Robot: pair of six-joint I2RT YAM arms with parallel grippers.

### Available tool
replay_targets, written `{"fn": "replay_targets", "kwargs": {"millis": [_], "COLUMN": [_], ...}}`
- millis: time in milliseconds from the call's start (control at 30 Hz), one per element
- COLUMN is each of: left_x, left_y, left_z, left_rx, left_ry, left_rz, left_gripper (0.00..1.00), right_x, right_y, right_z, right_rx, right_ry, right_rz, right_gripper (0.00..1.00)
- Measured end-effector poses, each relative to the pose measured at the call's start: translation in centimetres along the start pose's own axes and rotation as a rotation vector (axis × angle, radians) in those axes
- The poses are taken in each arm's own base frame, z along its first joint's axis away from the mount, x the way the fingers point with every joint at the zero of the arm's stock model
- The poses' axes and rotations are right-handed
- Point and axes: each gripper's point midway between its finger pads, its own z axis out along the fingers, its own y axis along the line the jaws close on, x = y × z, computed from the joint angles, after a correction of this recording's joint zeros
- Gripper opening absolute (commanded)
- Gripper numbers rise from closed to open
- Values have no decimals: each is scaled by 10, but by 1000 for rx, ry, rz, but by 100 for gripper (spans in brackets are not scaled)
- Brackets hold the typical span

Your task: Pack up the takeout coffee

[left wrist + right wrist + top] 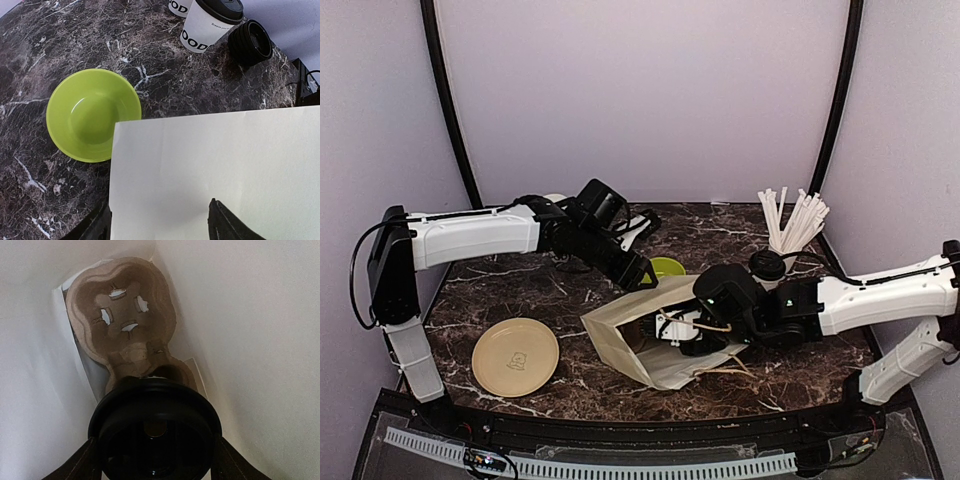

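Paper bag [610,335]: pale, and we see it lying tilted on the dark marble table [500,290], near the middle.
Right gripper [156,440]: it reaches inside the bag; we see its fingers [80,462] pressed on both sides of a black lid, clamped on the takeout coffee [155,405].
Takeout coffee: inside the bag, only its lid showing, at the near pocket of the pulp cup carrier [125,315]; we cannot tell whether it is seated.
Left gripper [160,205]: at the bag's upper rim with jaws apart, one finger over the paper, the other just past its edge.
Second takeout coffee [210,27]: upright beyond the bag, beside a stack of black lids [250,40].
Green bowl [92,115]: just beside the bag's rim.
Tan plate [515,357]: well apart, front left.
Cup of straws [790,225]: back right.
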Motion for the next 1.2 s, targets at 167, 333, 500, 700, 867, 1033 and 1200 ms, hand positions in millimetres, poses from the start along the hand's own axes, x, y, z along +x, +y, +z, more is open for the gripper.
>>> {"fn": "replay_targets", "kwargs": {"millis": [167,333,500,700,867,1033,1200], "left_x": [0,2,9,11,15,22,37], "left_y": [1,3,13,37,48,51,56], "left_z": [0,0,-1,-6,-8,2,19], "left_rx": [-5,-14,-49,-97,-111,-111,-108], "left_ry": [0,7,34,41,52,79,134], "left_rz": [6,15,8,-22,-36,-27,-13], "left_gripper": [69,70,72,70,67,65,63], "right_x": [1,1,-3,-5,-4,-3,-4], "right_y": [1,1,3,3,1,-2,-6], "right_z": [4,4,1,-1,-1,-1,1], "right_rx": [-11,-16,-47,-62,-52,-36,-13], "right_ry": [-3,-5,-14,-21,-13,-4,-3], "right_rz": [14,19,21,29,33,33,24], "right_gripper": [39,39,40,39,39,39,39]}}
